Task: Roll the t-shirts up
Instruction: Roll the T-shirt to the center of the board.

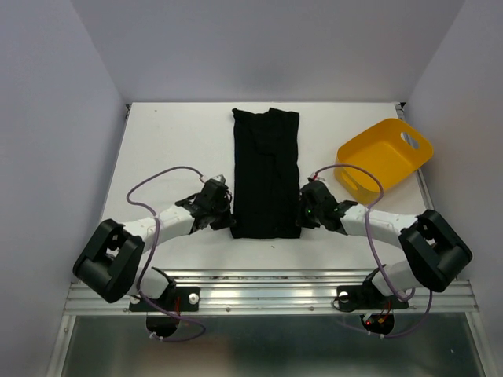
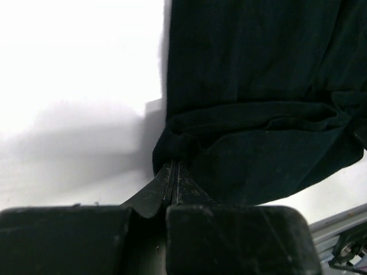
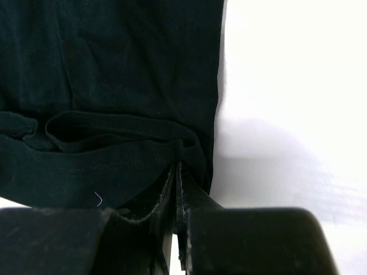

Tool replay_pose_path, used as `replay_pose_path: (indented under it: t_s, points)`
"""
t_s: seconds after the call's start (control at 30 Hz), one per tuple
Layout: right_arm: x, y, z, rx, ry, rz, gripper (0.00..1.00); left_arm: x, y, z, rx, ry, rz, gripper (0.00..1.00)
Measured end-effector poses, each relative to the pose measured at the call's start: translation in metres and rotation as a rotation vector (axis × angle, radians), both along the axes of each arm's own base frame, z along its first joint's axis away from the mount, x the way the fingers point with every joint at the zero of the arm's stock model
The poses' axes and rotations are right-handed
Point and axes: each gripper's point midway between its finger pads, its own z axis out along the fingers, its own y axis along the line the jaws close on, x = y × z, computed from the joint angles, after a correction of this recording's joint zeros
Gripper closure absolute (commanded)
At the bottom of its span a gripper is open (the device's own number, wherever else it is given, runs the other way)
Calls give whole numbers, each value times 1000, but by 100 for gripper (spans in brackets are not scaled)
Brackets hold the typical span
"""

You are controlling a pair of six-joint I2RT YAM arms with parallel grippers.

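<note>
One black t-shirt (image 1: 266,169) lies folded into a long narrow strip down the middle of the white table (image 1: 169,141). My left gripper (image 1: 225,218) is shut on its near left corner, and the cloth (image 2: 258,114) bunches into a low fold just ahead of the closed fingers (image 2: 166,186). My right gripper (image 1: 302,214) is shut on the near right corner. There the hem (image 3: 109,132) is lifted and doubled over in front of the fingers (image 3: 184,189). The near end of the strip is curled back slightly between the two grippers.
A yellow plastic tub (image 1: 385,161) sits tilted on the right side of the table, just beyond the right arm. A metal rail (image 1: 267,287) runs along the near table edge. Grey walls close in on both sides.
</note>
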Motion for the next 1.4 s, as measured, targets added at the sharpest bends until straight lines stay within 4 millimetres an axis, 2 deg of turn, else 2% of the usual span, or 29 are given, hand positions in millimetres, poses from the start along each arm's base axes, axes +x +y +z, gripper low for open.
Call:
replay_pose_path:
  t_s: [0.07, 0.13, 0.17, 0.27, 0.3, 0.33, 0.37, 0.5, 0.57, 0.67, 0.83, 0.97, 1.13, 1.3, 1.4]
  points:
    - [-10, -4, 0, 5, 20, 12, 91, -11, 3, 3, -3, 5, 2, 100]
    - [-18, -6, 3, 6, 39, 20, 89, -13, 6, 6, 6, 0, 12, 96]
    - [-20, -7, 5, 6, 44, 19, 82, -13, 10, 8, 16, -8, 24, 94]
    - [-21, -10, 25, 29, 9, 5, 73, -10, 18, 19, 40, -34, 55, 78]
    - [-20, -11, 36, 45, -20, -2, 68, -9, 19, 24, 39, -45, 63, 65]
    - [-18, -11, 44, 59, -40, -8, 65, -8, 20, 30, 34, -60, 71, 57]
    - [-16, -11, 55, 79, -67, -15, 61, -6, 20, 38, 23, -79, 78, 41]
    - [-15, -12, 74, 131, -109, -40, 51, -6, 19, 59, -27, -126, 91, 22]
    - [-20, -14, 69, 139, -93, -49, 47, -8, 18, 62, -48, -130, 95, 22]
    - [-35, -21, 50, 129, -37, -61, 45, -15, 20, 53, -53, -105, 100, 24]
    - [-56, -29, 25, 125, 39, -68, 49, -37, 25, 28, -57, -27, 105, 39]
    - [-63, -27, 14, 133, 77, -57, 53, -43, 19, 23, -86, -3, 100, 45]
    - [-66, -24, 2, 129, 116, -54, 59, -44, 9, 16, -116, 18, 90, 51]
    - [-61, -19, 1, 147, 107, -50, 62, -48, 6, 3, -123, 52, 90, 55]
    - [-59, -17, 1, 152, 105, -51, 68, -47, 3, 1, -128, 56, 89, 59]
